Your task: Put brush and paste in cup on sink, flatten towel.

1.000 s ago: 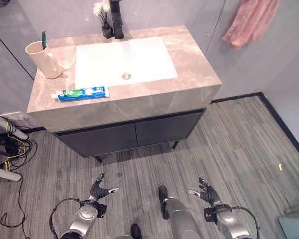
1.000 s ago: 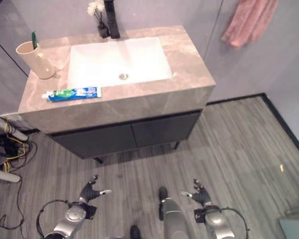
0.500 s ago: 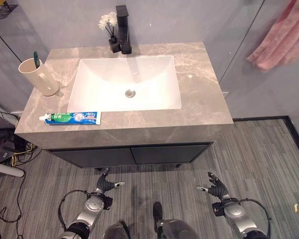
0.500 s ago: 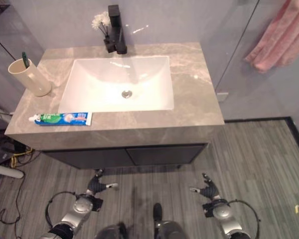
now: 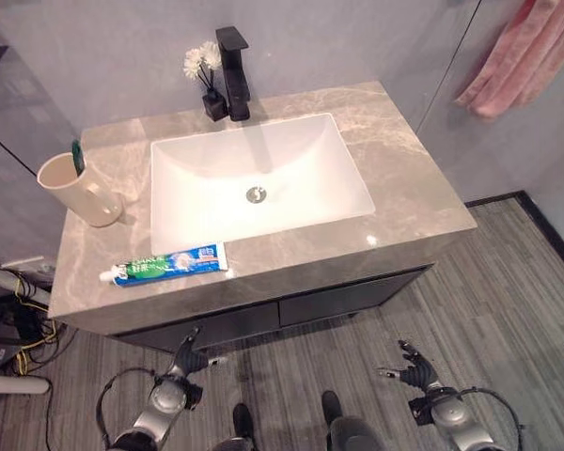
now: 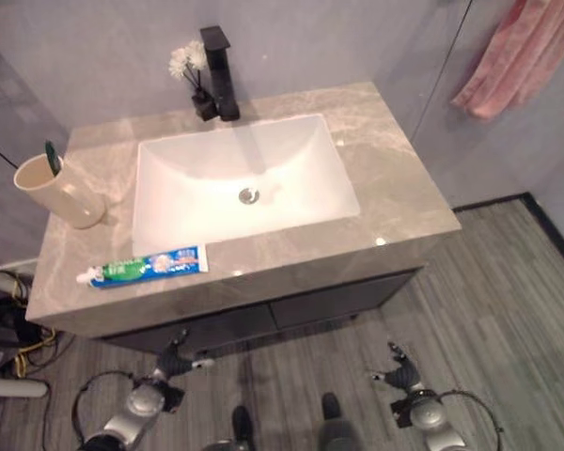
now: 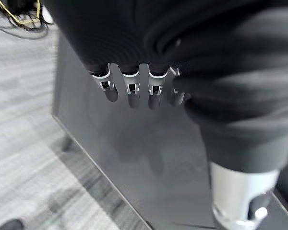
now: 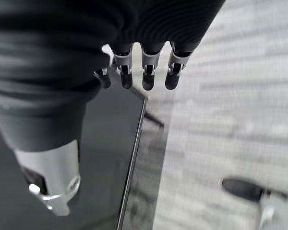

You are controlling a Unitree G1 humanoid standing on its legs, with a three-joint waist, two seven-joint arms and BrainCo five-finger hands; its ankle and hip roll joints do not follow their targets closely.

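Left eye view
Left hand (image 5: 190, 358): low, over the floor in front of the cabinet, fingers relaxed and spread, holding nothing.
Right hand (image 5: 415, 373): low on the other side, over the floor, fingers loosely spread, empty.
Paste (image 5: 168, 264): lying flat on the worktop's front left, near the front edge, just in front of the basin's left corner.
Cup (image 5: 78, 191): standing on the worktop's left, behind the paste and well apart from it.
Brush (image 5: 77, 155): green handle upright inside the cup.
Towel (image 5: 514, 56): pink, hanging bunched on the wall at the upper right, well apart from the sink.

Right eye view
Worktop (image 6: 395, 197): brown marbled stone, white basin (image 6: 240, 178) sunk in its middle.
Tap (image 6: 220, 59): black, behind the basin, with a small vase of white flowers (image 6: 184, 62) just beside it.
Cabinet (image 6: 338, 296): dark doors under the worktop.
Floor (image 6: 508, 282): grey wood-grain planks.

Left wrist view
Left hand (image 7: 130, 88): fingers straight, pointing at the dark cabinet door, touching nothing.

Right wrist view
Right hand (image 8: 146, 72): fingers straight, over the cabinet's edge and the floor, empty.
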